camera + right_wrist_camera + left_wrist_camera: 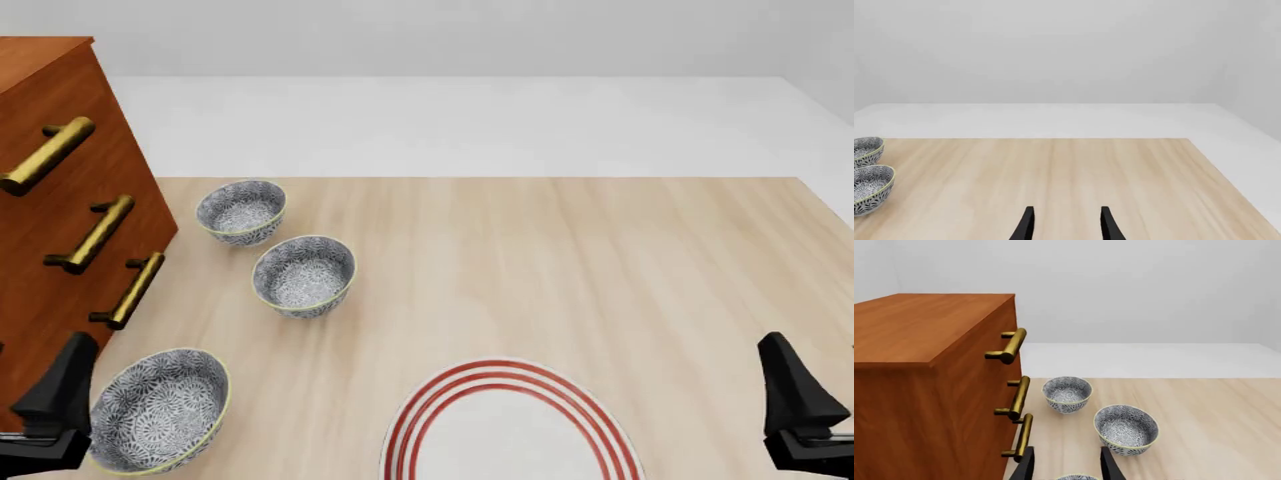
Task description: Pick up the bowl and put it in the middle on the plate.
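A: Item one, the bowl [158, 410]?

B: Near the counter's [561, 270] near-left corner, just beside my left claw [1067, 467]. Two look-alikes sit further back along the left edge, next to the drawers [67, 230]. I take the near one as mine.

A: Item two, the plate [507, 430]?

B: At the near edge, about midway, partly cut off in the front view. Bare, well apart from the bowl.

A: Claws?

B: Left: fingers wide, nothing held, the bowl's rim just showing between them in the wrist view. Right claw [1066, 225]: also parted, empty, idle by the near-right corner.

A: Method?

B: I'd drop one left finger inside the rim and one outside, pinch the wall, lift clear, carry along the near edge and set down inside the red rings. Risk as I judge it: tipping the bowl on a shallow pinch.
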`<state>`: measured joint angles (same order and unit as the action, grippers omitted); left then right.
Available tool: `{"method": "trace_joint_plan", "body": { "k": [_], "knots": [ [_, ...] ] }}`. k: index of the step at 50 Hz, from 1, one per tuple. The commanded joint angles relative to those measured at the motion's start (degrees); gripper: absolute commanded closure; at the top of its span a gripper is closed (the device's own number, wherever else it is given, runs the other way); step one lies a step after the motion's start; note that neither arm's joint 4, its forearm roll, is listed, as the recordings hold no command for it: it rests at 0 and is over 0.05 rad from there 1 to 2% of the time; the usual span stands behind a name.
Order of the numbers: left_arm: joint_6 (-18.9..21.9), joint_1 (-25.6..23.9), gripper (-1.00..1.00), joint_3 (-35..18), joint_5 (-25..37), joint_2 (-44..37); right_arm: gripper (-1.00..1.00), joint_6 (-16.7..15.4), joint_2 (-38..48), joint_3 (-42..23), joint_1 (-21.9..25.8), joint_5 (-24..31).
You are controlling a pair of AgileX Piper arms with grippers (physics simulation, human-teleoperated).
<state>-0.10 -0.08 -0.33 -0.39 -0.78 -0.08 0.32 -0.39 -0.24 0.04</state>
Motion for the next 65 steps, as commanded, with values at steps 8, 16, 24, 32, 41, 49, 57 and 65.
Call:
{"method": "trace_joint_plan", "body": {
  "k": [8, 16, 24, 32, 41, 49, 57, 65],
  "knots": [
    [0.58, -1.29, -1.0, 0.31, -1.34, -4.12, -1.0, -1.2, 0.16, -0.2, 0.42, 0.06],
    [-0.55, -3.32, -1.0, -1.66, -3.23, -9.47, -1.0, -0.69, 0.02, -0.46, -0.08, 0.61],
    [-1.64, -4.63, -1.0, -7.73, -1.02, -15.85, -1.0, -0.57, -0.03, -0.72, -0.08, 1.19],
    [4.29, -8.9, -1.0, -12.76, 0.12, -19.99, -1.0, -0.18, 0.64, -0.16, -0.31, 0.46],
    [6.69, -10.04, -1.0, -14.71, -1.42, -29.85, -1.0, -0.69, 1.2, 0.06, -0.31, 0.16],
    [2.88, -16.66, -1.0, -16.96, -2.58, -39.79, -1.0, -1.17, 1.23, 0.3, -0.27, -0.02],
    [2.22, -17.42, -1.0, -19.32, -4.06, -45.78, -1.0, -0.73, 1.88, 0.26, -0.29, -0.38],
    [0.98, -19.23, -1.0, -22.17, -6.23, -51.77, -1.0, -0.41, 1.74, 0.28, -0.1, -0.48]
  ]
}}
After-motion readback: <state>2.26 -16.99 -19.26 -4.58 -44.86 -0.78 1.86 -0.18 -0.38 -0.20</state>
